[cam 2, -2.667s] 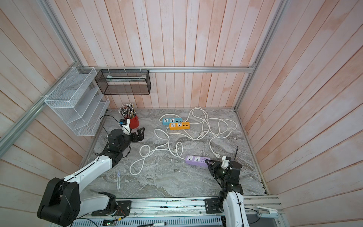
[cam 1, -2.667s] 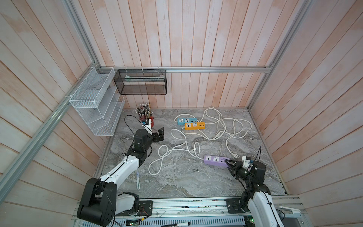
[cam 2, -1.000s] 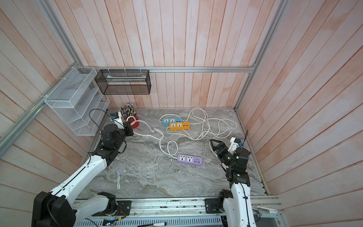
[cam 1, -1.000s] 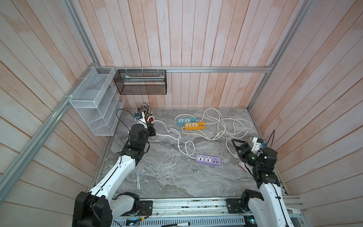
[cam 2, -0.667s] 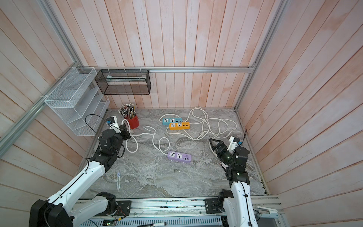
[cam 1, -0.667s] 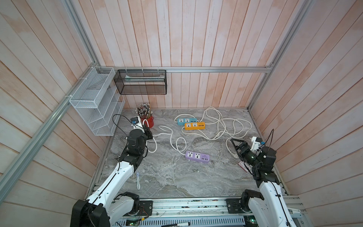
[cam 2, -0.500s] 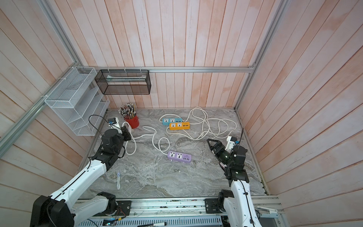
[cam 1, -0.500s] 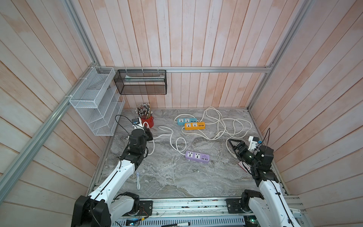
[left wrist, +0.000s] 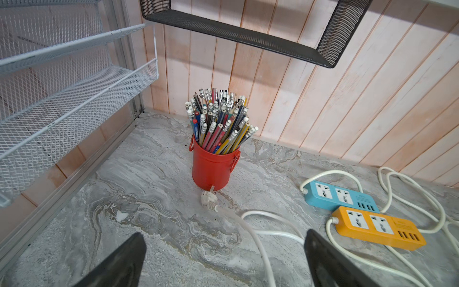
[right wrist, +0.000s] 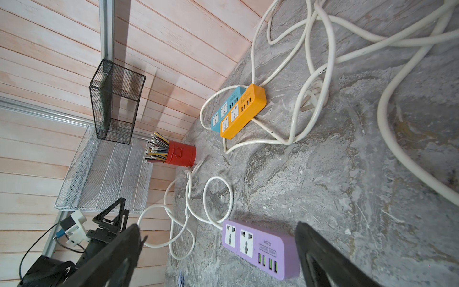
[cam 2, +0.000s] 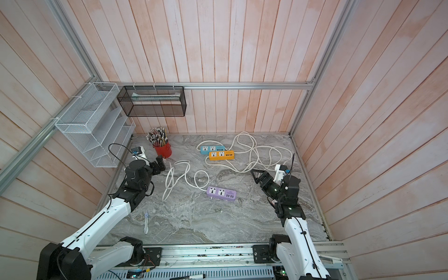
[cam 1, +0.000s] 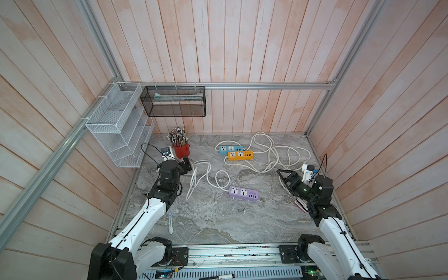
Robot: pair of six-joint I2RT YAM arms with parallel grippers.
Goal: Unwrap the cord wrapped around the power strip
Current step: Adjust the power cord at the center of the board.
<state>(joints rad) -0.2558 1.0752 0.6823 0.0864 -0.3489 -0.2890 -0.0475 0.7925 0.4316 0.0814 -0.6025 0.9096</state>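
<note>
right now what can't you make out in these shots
- Reddish flat thing, top views: mostly covered by the right arm, so it can't be identified.
- Black basket, top views: the mesh blurs the pale contents.
- Pale tool beside the left arm, top views: too small to name.
- Purple strip, every view: its body hides its underside.

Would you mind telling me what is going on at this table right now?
The purple plastic power strip lies flat on the grey marble tabletop, its white cord trailing off in loose loops, none around it. The cord's plug lies beside the red metal pencil cup, before the open left gripper. The right gripper is open too, holding nothing.
</note>
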